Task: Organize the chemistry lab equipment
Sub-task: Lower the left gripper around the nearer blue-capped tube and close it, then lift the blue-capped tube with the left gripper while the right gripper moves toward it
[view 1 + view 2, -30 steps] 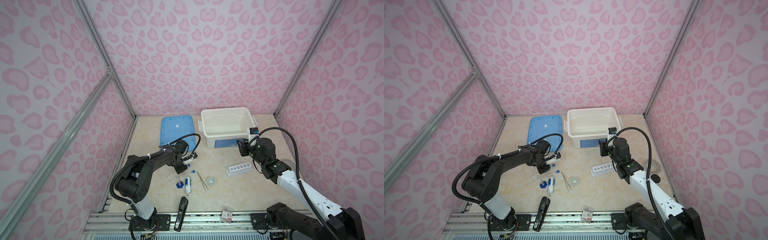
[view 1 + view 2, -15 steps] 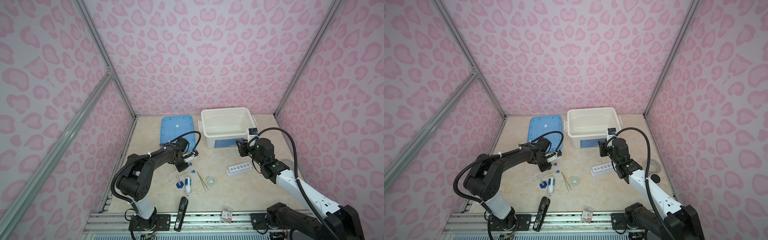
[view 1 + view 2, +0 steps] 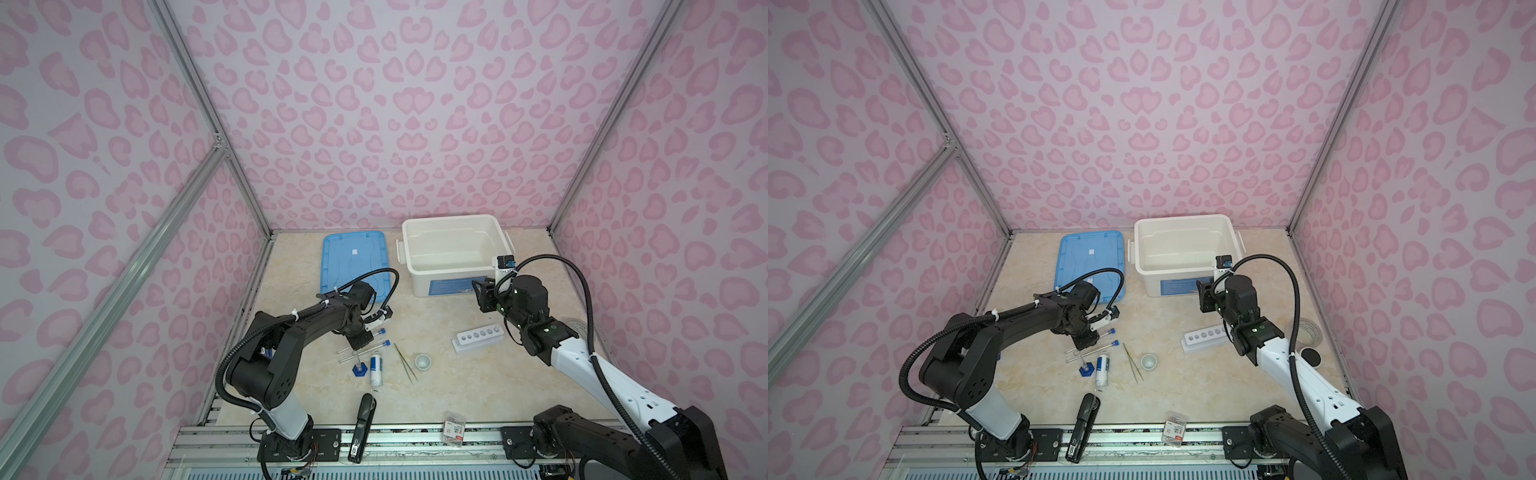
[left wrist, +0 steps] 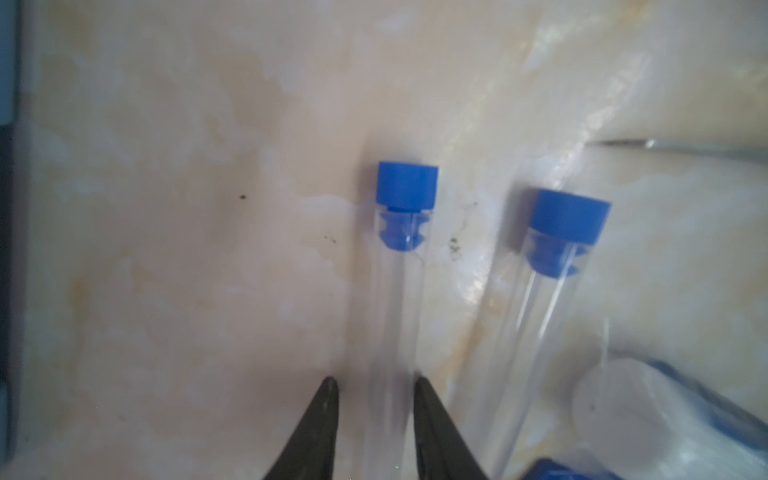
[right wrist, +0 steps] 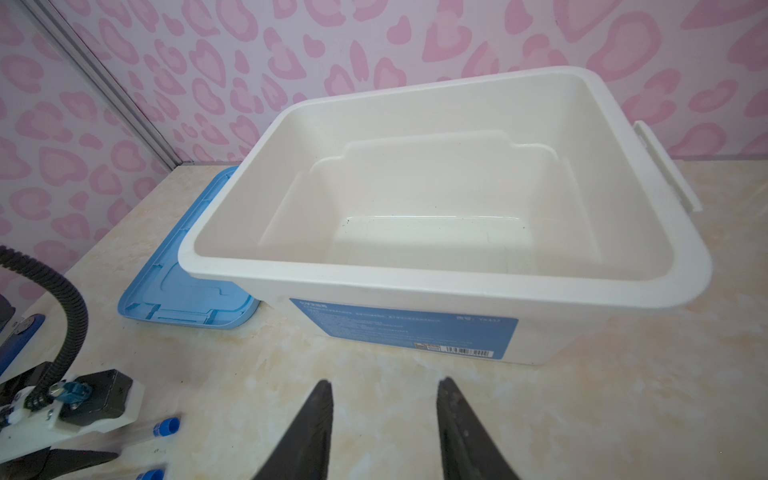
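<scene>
Big white bin (image 5: 436,280) at the back has nothing in it, and its blue lid (image 3: 353,257) lies flat beside it. The right gripper (image 5: 385,382) hangs in front of the bin, jaws spread, carrying nothing, well apart from the tubes. The six-hole rack (image 3: 478,337) sits near the right arm, and its holes look empty.

The bit that matters: the left gripper (image 4: 374,379) is down at the table (image 4: 187,208), jaws spread either side of a clear tube (image 4: 399,291). It isn't clamped, since there's a sliver of gap on one side. The tube lies flat, its long axis running straight out from the jaws, blue cap (image 4: 407,183) at the far end. A second tube (image 4: 540,311) lies just beside it. The left arm's the obvious one for this pickup, imo.
</scene>
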{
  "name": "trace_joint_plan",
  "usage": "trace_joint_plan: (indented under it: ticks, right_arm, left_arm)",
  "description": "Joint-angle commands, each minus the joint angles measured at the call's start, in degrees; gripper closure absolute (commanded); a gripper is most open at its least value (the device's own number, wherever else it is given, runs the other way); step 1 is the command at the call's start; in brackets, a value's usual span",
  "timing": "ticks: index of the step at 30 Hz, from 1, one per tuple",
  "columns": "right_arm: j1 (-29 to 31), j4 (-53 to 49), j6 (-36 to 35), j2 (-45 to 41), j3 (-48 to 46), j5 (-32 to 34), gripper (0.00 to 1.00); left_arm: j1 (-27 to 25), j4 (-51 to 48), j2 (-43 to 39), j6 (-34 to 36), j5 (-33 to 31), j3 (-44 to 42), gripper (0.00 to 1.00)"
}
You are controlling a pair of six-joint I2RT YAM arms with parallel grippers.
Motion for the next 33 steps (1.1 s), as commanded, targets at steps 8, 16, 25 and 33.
trace_joint_plan:
  ticks: [8,16,25,33]
  right_arm:
    - [0.03,3.94,1.31,2.09,0.10,-3.08,0.58]
    - [0.03,3.17,0.94,1.33,0.07,-2.44,0.59]
    - [0.03,2.19,1.20,0.46,0.04,-2.13,0.59]
    - [0.04,0.04,1.03,-1.11,0.52,-2.00,0.58]
  left_arm:
    - [0.20,-0.65,0.52,-1.07,-2.52,-0.96,0.68]
    - [0.36,-0.48,0.69,-1.21,-2.49,-1.39,0.77]
    - [0.35,0.66,0.19,-1.59,-1.25,-0.50,0.83]
    - [0.40,2.88,-3.06,-2.91,2.06,1.69,0.85]
